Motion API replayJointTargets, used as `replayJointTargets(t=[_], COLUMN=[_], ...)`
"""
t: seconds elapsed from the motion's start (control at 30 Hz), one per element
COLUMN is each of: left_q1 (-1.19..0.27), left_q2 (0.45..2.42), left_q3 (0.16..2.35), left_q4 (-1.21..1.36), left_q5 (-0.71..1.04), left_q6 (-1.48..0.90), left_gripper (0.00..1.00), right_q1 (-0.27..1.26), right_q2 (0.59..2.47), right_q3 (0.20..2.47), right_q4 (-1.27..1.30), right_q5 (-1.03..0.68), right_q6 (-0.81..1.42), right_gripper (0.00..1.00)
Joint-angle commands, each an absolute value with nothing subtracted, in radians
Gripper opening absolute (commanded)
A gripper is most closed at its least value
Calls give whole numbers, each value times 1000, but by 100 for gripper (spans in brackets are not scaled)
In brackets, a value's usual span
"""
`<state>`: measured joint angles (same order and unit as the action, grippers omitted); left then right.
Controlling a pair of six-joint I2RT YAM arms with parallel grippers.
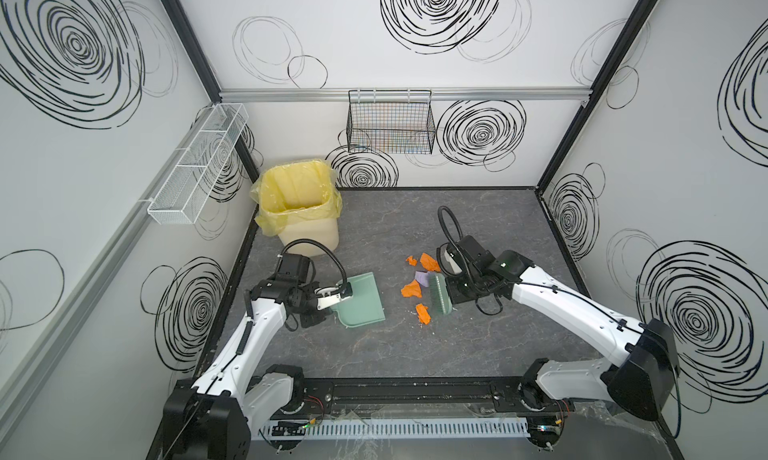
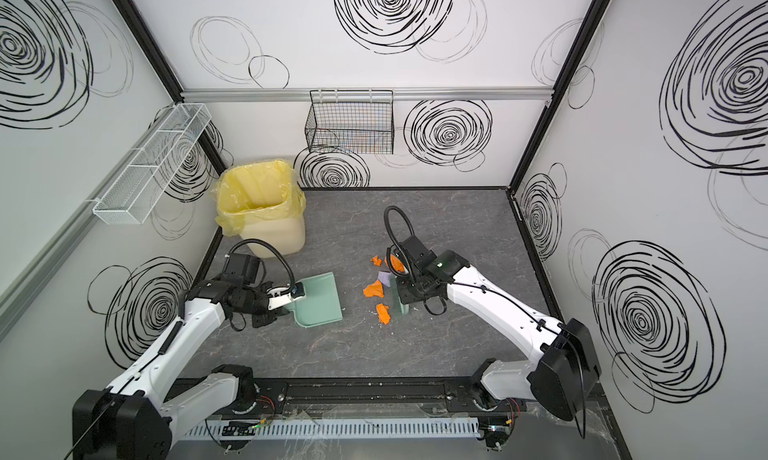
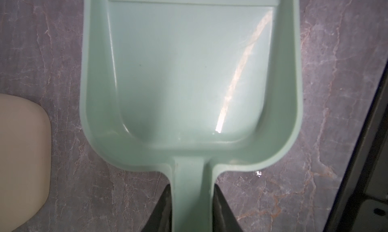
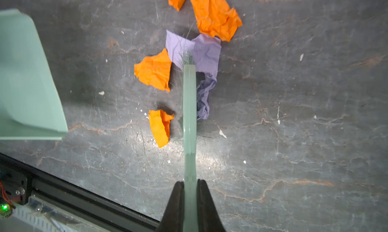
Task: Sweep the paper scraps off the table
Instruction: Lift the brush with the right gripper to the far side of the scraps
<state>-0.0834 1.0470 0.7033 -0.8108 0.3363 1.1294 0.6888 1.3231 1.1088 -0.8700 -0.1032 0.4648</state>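
Mid-sweep: crumpled orange and lavender paper scraps (image 1: pixel 411 289) lie mid grey marbled table (image 1: pixel 415 354). At their three o'clock, a mint-green brush (image 1: pixel 438 295) is clamped by the right gripper (image 4: pixel 190 183); at nine, a mint-green plastic dustpan (image 1: pixel 363 300) by the left gripper (image 3: pixel 192 188). A push toward nine is needed.

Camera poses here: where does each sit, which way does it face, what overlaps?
Both top views: high over the near edge, looking down on the table, bin, left arm and right arm.
Left wrist: on the left arm, facing along the left pincer, shut on the dustpan handle.
Right wrist: on the right arm, facing down the right pincer along the brush to the paper scraps.
Shared: right wrist and top views all show dustpan, brush, scraps.
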Motion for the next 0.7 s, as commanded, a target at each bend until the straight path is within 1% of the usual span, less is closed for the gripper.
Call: replayJointTargets(t=[0.0,0.17,0.23,0.33,0.43,0.5,0.67], left_q1=[-106,-153,-172,-197,-228,-259,-345], left_q2=[1039,1070,1091,1121,1152,1174,1226], left_q3=[686,680,681,684,684,686,699], left_q4=[-793,-763,-750,-737,-715,-703,-667], left_q5=[346,311,299,294,291,278,202], left_q6=[1097,1058,1038,1011,971,940,866], left_gripper=[0,0,0,0,0,0,0], right_q1=[675,667,664,654,611,592,572], right_q2=[1325,1308,1292,1246,1235,1260,1407], right_q3=[1183,1268,1291,1291,1313,1346,1433], right_q4=[-881,-919,-922,-872,-838,-853,-958], right_q5=[-68,-97,-76,-40,-39,36,348], right_q6=[436,406,400,380,376,373,367], right_gripper=[0,0,0,0,0,0,0])
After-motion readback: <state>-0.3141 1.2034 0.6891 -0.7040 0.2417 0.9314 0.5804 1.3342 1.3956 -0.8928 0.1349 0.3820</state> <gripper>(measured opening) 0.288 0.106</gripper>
